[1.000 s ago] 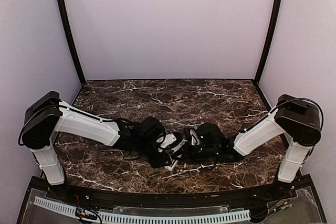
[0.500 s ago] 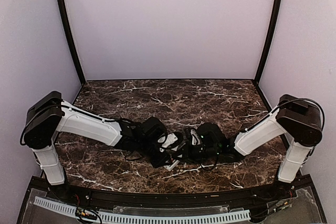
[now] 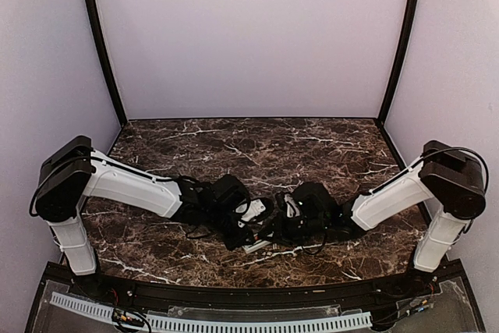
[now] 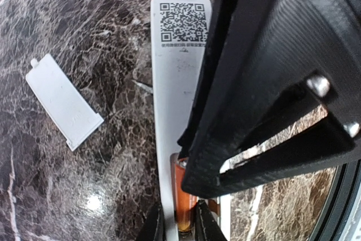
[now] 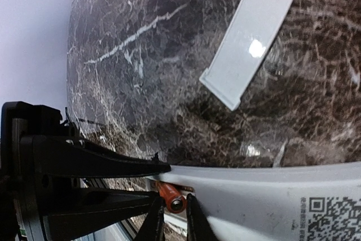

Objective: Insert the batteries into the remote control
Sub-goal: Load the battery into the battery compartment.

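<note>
I'm looking at the remote, lying label-side up on the marble table near its front edge. Just behind the remote, the small white cover is lying flat. My left gripper is pinching the orange battery sitting in the remote's bay. The right gripper is hovering right at the battery's end, fingers only slightly apart; I can't tell whether it's gripping anything.

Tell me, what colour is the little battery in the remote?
Orange. The battery shows best in the left wrist view.
</note>
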